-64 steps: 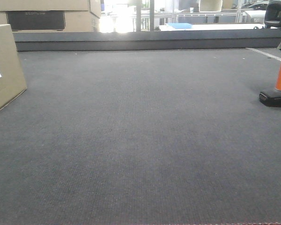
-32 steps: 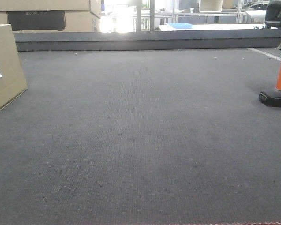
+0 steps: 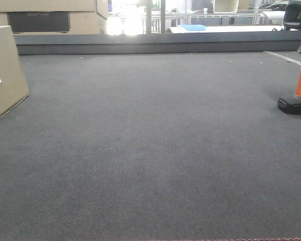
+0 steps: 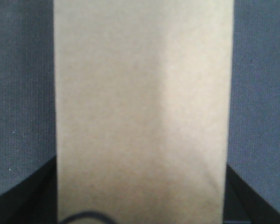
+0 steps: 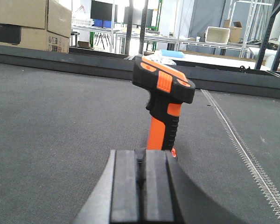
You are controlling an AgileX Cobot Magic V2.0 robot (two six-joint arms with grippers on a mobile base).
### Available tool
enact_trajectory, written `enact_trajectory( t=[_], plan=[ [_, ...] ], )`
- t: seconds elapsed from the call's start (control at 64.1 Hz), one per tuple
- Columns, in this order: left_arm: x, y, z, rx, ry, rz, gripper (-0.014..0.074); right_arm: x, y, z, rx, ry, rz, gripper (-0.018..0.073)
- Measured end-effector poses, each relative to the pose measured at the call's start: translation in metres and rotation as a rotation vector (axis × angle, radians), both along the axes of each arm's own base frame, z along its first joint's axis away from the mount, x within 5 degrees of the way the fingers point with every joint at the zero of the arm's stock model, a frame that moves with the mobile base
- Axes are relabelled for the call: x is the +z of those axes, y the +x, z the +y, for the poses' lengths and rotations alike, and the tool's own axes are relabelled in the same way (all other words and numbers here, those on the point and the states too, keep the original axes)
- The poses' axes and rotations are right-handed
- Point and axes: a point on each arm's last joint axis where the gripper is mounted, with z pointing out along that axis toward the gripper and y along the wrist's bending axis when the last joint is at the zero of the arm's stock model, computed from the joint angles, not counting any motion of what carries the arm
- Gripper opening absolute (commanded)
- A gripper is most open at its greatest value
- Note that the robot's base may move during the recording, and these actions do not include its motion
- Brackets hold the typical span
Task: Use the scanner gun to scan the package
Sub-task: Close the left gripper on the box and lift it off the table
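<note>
The package (image 3: 5,70), a tan cardboard box with a white barcode label, stands on the grey carpeted table (image 3: 150,150) at the far left. In the left wrist view the package (image 4: 142,102) fills the middle. My left gripper (image 4: 139,164) has one dark finger (image 4: 35,186) on each side of the package, with no gap showing. The scanner gun (image 3: 300,60), with a black head and orange handle, stands upright at the far right. My right gripper (image 5: 141,158) is shut and empty just short of the scanner gun (image 5: 163,93).
Stacked cartons with a dark panel (image 3: 50,17) sit at the back left behind a raised dark ledge (image 3: 155,44). A stitched pale strip (image 5: 245,156) runs along the table's right side. Racks and a white bin (image 5: 218,34) stand beyond the table.
</note>
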Motion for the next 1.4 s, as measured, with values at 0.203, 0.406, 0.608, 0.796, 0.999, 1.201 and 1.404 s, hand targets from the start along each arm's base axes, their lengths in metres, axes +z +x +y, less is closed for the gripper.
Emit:
enact_trajectory(
  t=[0.203,0.406,0.608,0.796,0.999,1.201,1.404],
  plan=[
    [0.001,-0.001,-0.002,0.004,-0.027,0.004,-0.0111,0.000,0.000,0.000,0.000,0.000,0.000,-0.0169],
    [0.021,-0.012,-0.022,0.010,-0.090,-0.040,-0.0111,0.000,0.000,0.000,0.000,0.000,0.000,-0.0169],
    [0.044,-0.025,-0.070,0.011,-0.170,-0.125,-0.0111,0.000,0.000,0.000,0.000,0.000,0.000,-0.0169],
    [0.047,-0.029,-0.119,-0.010,-0.251,-0.168,-0.0111,0.000,0.000,0.000,0.000,0.000,0.000,-0.0169],
    [0.050,-0.035,-0.167,-0.018,-0.362,-0.232,-0.0111,0.000,0.000,0.000,0.000,0.000,0.000,-0.0169],
    [0.033,-0.032,-0.195,-0.020,-0.404,-0.198,-0.0111,0.000,0.000,0.000,0.000,0.000,0.000,-0.0169],
    [0.024,-0.030,-0.204,-0.021,-0.417,-0.165,-0.0111,0.004,0.000,0.000,0.000,0.037,-0.050,-0.0169]
  ],
)
